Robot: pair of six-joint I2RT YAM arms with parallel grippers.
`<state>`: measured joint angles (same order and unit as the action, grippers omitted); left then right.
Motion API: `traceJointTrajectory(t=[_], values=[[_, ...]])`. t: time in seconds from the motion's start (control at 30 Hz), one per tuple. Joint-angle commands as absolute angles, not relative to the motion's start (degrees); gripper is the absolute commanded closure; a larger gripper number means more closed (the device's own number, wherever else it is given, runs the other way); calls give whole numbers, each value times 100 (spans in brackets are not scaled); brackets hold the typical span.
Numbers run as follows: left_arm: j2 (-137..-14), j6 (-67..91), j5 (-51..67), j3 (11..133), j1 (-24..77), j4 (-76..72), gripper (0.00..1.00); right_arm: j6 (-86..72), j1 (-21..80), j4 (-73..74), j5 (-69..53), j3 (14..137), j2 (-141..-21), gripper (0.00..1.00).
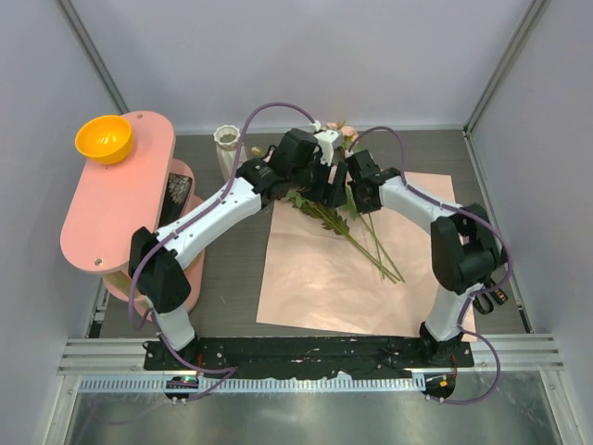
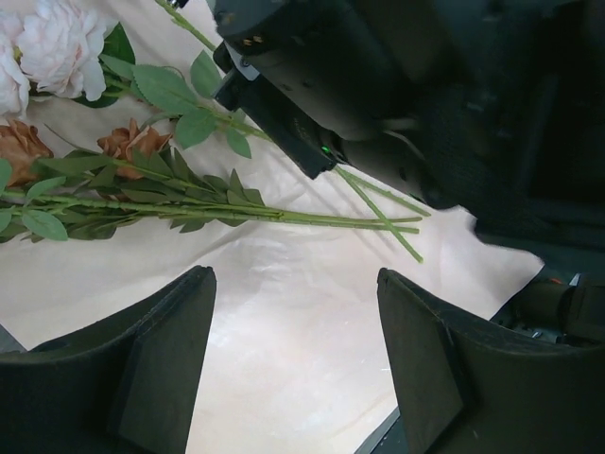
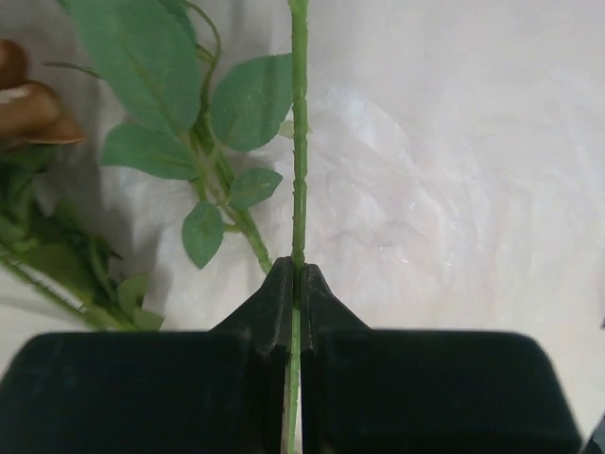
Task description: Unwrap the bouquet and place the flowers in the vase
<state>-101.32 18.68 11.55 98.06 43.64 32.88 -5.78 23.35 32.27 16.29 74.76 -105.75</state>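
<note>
The bouquet lies unwrapped: its salmon-pink paper is spread flat, and the flowers lie across it, blooms toward the back and stems pointing front right. The white ribbed vase stands upright at the back, left of the paper. In the right wrist view my right gripper is shut on one green stem just above the paper. My left gripper hovers open over bare paper, nothing between its fingers. Pale pink and brownish blooms and leafy stems lie beyond it. Both grippers are close together over the flowers.
A pink two-tier stand fills the left side, with an orange bowl on its top and a dark object on its lower shelf. Grey walls enclose the table at the back and sides.
</note>
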Motion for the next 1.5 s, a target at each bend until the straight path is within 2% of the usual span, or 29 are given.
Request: traceJointTrajectory(t=[0.0, 0.1, 0.17, 0.2, 0.3, 0.43, 0.5, 0.6, 0.7, 0.93, 1.03, 1.2, 1.47], values=[[-10020, 1696, 1090, 9897, 4368, 3173, 27, -799, 2584, 3454, 2653, 7963, -9169, 99], [-9967, 1644, 1011, 9905, 4368, 3182, 27, -913, 2584, 3122, 2672, 7569, -8186, 99], [-9940, 1705, 1072, 9923, 4359, 3173, 27, -984, 2584, 2324, 2471, 6745, -7632, 99], [-9923, 1783, 1194, 9932, 4351, 3129, 27, -1176, 2575, 1998, 2226, 6393, -6994, 99], [-9835, 2222, 2122, 9932, 4272, 2849, 27, -1493, 2575, 846, 1192, 4752, -5903, 99], [-9703, 3285, 3504, 9599, 4096, 1875, 28, -2117, 2575, -918, 151, 3404, -4669, 99], [-9572, 3909, 3935, 9405, 4026, 1156, 30, -2188, 2575, -1264, -165, 2938, -4317, 99], [-9370, 4166, 3990, 9062, 3973, 573, 31, -2136, 2575, -1564, -614, 2681, -3877, 99], [-9378, 4096, 3719, 9079, 3973, 623, 34, -2031, 2575, -1503, -975, 2750, -3701, 99], [-9712, 4631, 3735, 9343, 4008, 326, 54, -1723, 2575, -1169, -1309, 3015, -3498, 99], [-9747, 4650, 3771, 9456, 4113, 105, 54, -1705, 2566, -1195, -1406, 2997, -3507, 99], [-9879, 4395, 3595, 9957, 4166, 737, 53, -1688, 2575, -1239, -1634, 2945, -3428, 99], [-10107, 4158, 3507, 10415, 4192, 1528, 74, -1714, 2575, -1345, -1872, 2813, -3393, 99]])
